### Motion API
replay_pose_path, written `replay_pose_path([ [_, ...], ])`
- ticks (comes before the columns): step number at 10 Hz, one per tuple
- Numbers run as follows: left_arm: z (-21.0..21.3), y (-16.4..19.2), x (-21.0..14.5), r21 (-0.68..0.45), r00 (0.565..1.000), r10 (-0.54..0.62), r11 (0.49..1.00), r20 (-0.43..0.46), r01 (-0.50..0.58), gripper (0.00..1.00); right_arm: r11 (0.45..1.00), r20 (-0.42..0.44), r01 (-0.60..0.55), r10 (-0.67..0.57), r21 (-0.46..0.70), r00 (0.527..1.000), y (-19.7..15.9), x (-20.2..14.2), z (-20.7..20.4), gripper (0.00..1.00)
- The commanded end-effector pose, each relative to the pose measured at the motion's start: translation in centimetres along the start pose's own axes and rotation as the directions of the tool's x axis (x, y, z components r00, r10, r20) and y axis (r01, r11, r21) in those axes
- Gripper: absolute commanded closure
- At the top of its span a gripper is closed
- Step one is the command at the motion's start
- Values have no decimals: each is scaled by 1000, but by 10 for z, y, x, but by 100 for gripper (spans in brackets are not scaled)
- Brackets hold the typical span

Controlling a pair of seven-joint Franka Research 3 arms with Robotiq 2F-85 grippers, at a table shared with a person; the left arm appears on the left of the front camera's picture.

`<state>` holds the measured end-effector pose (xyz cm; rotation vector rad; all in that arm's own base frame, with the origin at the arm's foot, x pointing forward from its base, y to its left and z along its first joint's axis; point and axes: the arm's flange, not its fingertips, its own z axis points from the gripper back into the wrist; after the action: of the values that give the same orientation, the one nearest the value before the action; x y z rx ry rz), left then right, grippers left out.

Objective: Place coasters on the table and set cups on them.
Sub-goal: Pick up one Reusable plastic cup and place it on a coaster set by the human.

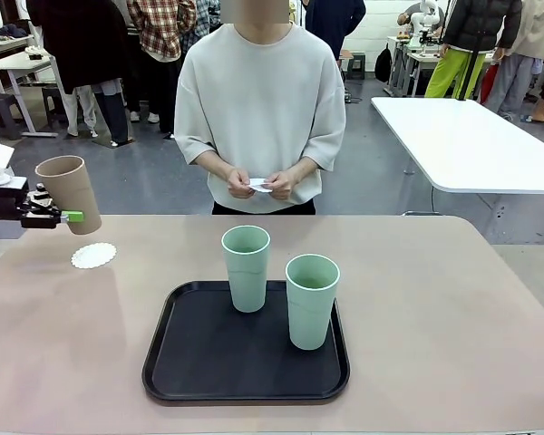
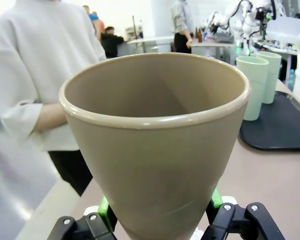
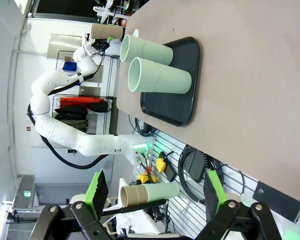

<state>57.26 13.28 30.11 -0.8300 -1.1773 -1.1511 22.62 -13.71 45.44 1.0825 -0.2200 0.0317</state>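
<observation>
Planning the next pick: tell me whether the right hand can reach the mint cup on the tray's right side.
Probably yes. The right hand is open and empty, and that mint cup stands upright, apart from the other mint cup, with its right side unobstructed.

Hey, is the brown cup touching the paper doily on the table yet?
Apart. In the front view the brown cup, gripped tilted by the left gripper, hangs above the doily with bare table showing between them.

A tan cup (image 1: 70, 192) hangs tilted over the left of the table (image 1: 435, 308)—just above one lacy white coaster (image 1: 93, 256) lying flat. The far mint cup (image 1: 246, 267) and the near mint cup (image 1: 312, 300) stand upright, slightly apart, on a black tray (image 1: 190, 362).
</observation>
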Motion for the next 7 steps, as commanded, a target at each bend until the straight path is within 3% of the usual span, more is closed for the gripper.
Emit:
replay_pose_path([
  [1,-10,9,-9,-45,999,-36,998,10,37,17,1000,8,-15,15,22,1000,-1,2,0,0],
  [4,-22,18,-28,-58,997,-1,998,-74,-3,17,1000,8,-15,15,22,1000,-1,2,0,0],
  [7,-17,27,-39,-71,994,39,996,-101,-46,17,1000,8,-15,15,22,1000,-1,2,0,0],
])
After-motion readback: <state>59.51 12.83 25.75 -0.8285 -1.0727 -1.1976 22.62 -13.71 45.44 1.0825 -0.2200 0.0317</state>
